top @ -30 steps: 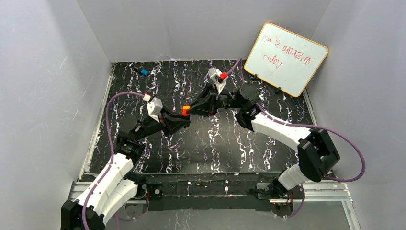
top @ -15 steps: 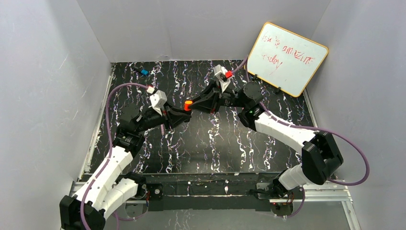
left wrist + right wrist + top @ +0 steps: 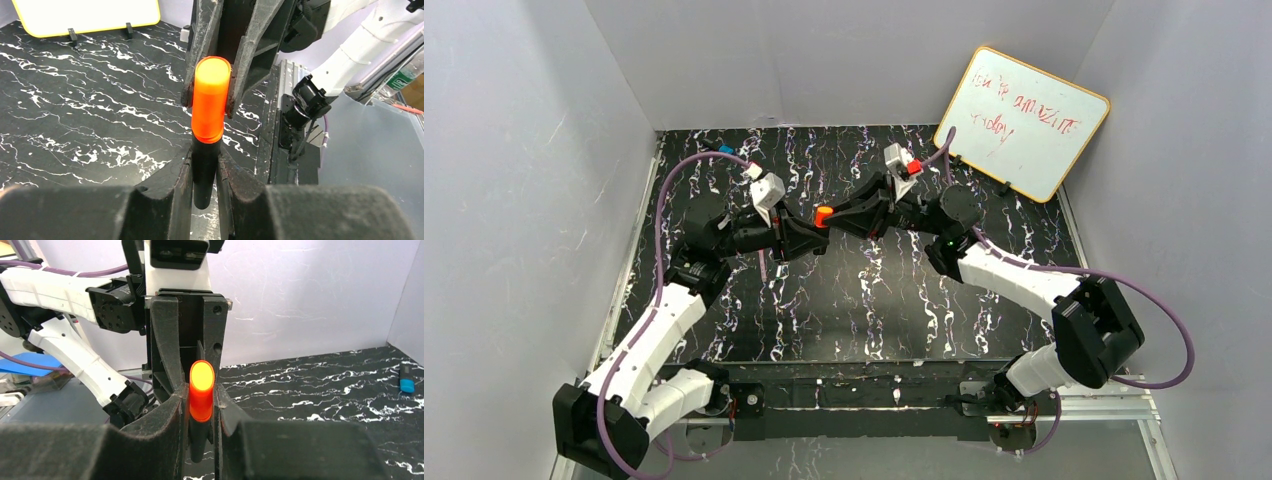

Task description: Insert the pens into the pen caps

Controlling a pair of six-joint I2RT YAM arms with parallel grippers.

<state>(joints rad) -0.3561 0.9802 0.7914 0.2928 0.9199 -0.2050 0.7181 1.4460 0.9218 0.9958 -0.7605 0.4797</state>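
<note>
Black marbled tabletop (image 3: 824,320) below. My left gripper (image 3: 204,160) clamps short black marker (image 3: 203,177); my right gripper (image 3: 200,399) clamps bright orange plastic cap (image 3: 210,100) dead ahead, coaxial, rim overlapping barrel.

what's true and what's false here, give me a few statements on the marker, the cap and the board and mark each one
1. The left fingers grip the black marker. True.
2. The orange cap lies loose on the surface. False: it is held in mid-air between the right fingers, at the marker's end.
3. The whiteboard carries red writing. True.
4. The blue-ended piece sits beside the whiteboard. False: it lies at the far left, and the whiteboard leans at the far right.
</note>
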